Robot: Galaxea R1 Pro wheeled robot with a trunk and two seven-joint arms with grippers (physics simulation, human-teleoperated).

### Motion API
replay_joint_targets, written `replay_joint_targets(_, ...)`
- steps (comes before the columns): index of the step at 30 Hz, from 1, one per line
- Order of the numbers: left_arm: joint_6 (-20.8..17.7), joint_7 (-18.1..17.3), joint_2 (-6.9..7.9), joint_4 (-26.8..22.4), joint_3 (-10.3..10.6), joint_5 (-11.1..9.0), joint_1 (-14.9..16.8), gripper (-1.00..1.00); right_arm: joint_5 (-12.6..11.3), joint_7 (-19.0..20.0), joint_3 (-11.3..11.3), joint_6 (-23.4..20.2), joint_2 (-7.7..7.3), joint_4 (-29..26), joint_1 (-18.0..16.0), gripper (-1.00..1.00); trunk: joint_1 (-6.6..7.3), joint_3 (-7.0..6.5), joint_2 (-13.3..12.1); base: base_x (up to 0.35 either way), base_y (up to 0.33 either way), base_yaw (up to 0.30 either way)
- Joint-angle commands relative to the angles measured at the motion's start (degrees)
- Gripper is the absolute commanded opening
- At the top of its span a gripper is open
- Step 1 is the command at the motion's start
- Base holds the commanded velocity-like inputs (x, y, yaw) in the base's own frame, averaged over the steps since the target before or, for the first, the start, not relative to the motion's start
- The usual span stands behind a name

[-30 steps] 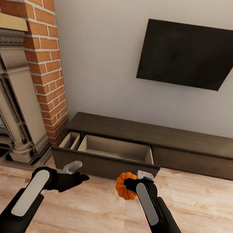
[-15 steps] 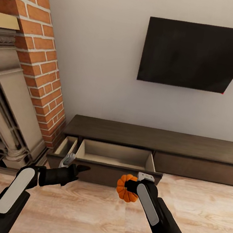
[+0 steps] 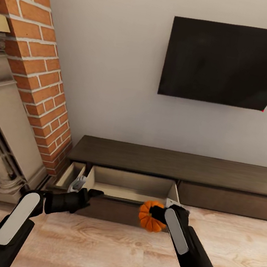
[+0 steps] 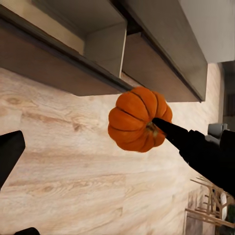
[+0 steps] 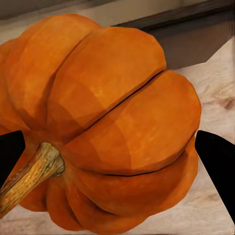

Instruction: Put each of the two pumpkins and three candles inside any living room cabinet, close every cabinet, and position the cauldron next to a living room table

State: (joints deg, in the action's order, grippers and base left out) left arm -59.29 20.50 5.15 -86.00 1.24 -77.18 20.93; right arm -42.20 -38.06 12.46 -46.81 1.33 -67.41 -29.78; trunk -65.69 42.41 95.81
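A ribbed orange pumpkin [image 3: 150, 216] with a short stem hangs just in front of the open drawer [image 3: 133, 180] of the long dark-brown cabinet [image 3: 167, 162], above the wood floor. My right gripper [image 3: 155, 216] is shut on it; the right wrist view shows the pumpkin [image 5: 107, 127] between the black fingertips [image 5: 218, 166]. My left gripper [image 3: 86, 190] is open and holds nothing, near the drawer's left front corner. The left wrist view looks across at the held pumpkin [image 4: 138, 120] and the drawer front [image 4: 58, 63]. The drawer's pale inside looks bare.
A narrower drawer [image 3: 69, 174] stands open to the left of the wide one. A brick column [image 3: 35, 72] and a stone fireplace [image 3: 1, 131] rise at the left. A black TV [image 3: 225, 64] hangs on the wall above the cabinet.
The view has closed in on the cabinet. My right gripper has carried the pumpkin up to the open drawer's front. My left arm moved left, toward the drawer's left corner.
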Motion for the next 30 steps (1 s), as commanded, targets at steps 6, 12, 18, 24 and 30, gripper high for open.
replay_joint_targets(6, -0.03, 0.60, -0.13, -0.05, 0.15, -0.60, 0.00, 1.00, -1.15, -0.44, -4.29, 0.03, 0.31, 0.95, -0.02, -1.00, -0.03, 0.05, 0.02, 0.126, 0.000, 0.000)
replay_joint_targets(12, -0.03, 0.60, -0.24, -0.05, 0.08, -0.60, 0.03, 1.00, -1.13, -0.60, -4.56, -0.02, 0.39, 0.97, -0.05, -1.00, -0.03, 0.05, 0.02, 0.009, 0.000, 0.000)
replay_joint_targets(18, -0.03, 0.60, -0.31, -0.05, 0.15, -0.60, 0.01, 1.00, -1.20, -0.61, -4.57, -0.03, 0.43, 0.97, -0.06, -1.00, -0.03, 0.05, 0.02, 0.000, 0.000, 0.000)
replay_joint_targets(24, -0.03, 0.60, -0.32, -0.05, 0.60, -0.60, 0.01, 1.00, -1.22, -0.55, -4.63, -0.03, 0.43, 0.97, -0.03, -1.00, -0.03, 0.05, 0.02, 0.000, 0.000, -0.170)
replay_joint_targets(30, -0.03, 0.60, -0.32, -0.05, 1.10, -0.60, 0.00, 1.00, -1.22, -0.52, -4.63, -0.03, 0.43, 0.97, -0.03, -1.00, -0.03, 0.05, 0.02, 0.000, 0.000, -0.271)
